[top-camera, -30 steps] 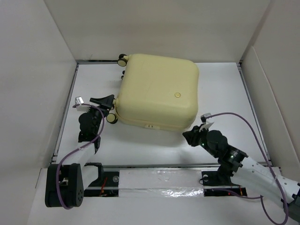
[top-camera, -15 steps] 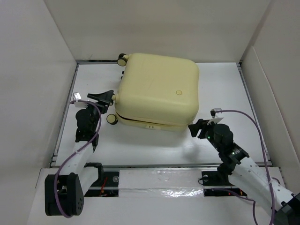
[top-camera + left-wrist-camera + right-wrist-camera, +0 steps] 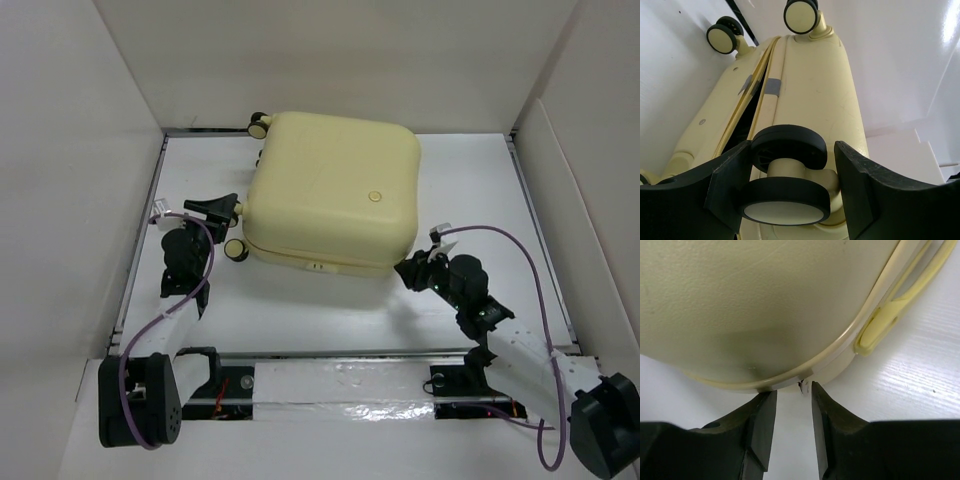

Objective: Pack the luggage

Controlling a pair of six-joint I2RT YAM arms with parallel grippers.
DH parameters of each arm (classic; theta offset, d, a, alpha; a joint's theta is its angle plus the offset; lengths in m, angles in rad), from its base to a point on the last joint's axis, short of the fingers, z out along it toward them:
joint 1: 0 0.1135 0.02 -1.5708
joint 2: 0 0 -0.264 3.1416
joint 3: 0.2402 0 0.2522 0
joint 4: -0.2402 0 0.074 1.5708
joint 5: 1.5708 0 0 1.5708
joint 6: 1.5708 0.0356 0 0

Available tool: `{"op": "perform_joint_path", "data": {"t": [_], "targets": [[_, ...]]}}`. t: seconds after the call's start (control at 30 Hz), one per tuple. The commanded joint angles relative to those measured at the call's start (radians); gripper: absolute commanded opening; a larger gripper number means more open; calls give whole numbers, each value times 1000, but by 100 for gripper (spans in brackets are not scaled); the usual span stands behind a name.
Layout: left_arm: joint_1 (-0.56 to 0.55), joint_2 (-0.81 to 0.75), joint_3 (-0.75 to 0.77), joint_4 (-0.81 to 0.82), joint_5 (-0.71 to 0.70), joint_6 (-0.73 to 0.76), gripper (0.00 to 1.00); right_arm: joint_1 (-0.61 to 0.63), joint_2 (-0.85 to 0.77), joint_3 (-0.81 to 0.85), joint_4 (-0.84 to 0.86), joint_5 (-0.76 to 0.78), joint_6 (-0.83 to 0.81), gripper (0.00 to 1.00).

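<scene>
**Suitcase lying flat on the white table, upper middle of the overhead frame, with one gripper at each of its lower corners.**

You see the left gripper at the case's lower left corner. In the left wrist view its fingers are spread wide on either side of a caster wheel, and you cannot tell whether the pads touch it. Above the wheel the two shells part slightly along the seam, and the gap shows dark. Two more casters sit at the upper left of that view. The right gripper is at the lower right corner. In the right wrist view its fingers stand close together with a narrow gap, clamping nothing. Their tips are just below the rim of the case, and a yellow loop lies at the upper right.
</scene>
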Motion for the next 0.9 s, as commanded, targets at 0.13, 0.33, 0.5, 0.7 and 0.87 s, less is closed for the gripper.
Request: {"op": "perform_joint_path", "data": {"t": [0.13, 0.33, 0.5, 0.7, 0.87], "targets": [[7, 40, -23, 196, -5, 0, 0, -13, 107, -5, 255, -25, -42, 15], [7, 76, -42, 232, -17, 7, 0, -13, 141, -28, 341, -8, -13, 0], [7, 33, -22, 146, -79, 58, 19, 40, 63, -54, 268, 56, 24, 0], [7, -186, -13, 58, -210, 111, 80, 40, 43, -34, 214, 76, 35, 0], [-131, -363, 72, -83, -286, 313, 52, 59, 112, 65, 180, -5, -4, 0]]}}
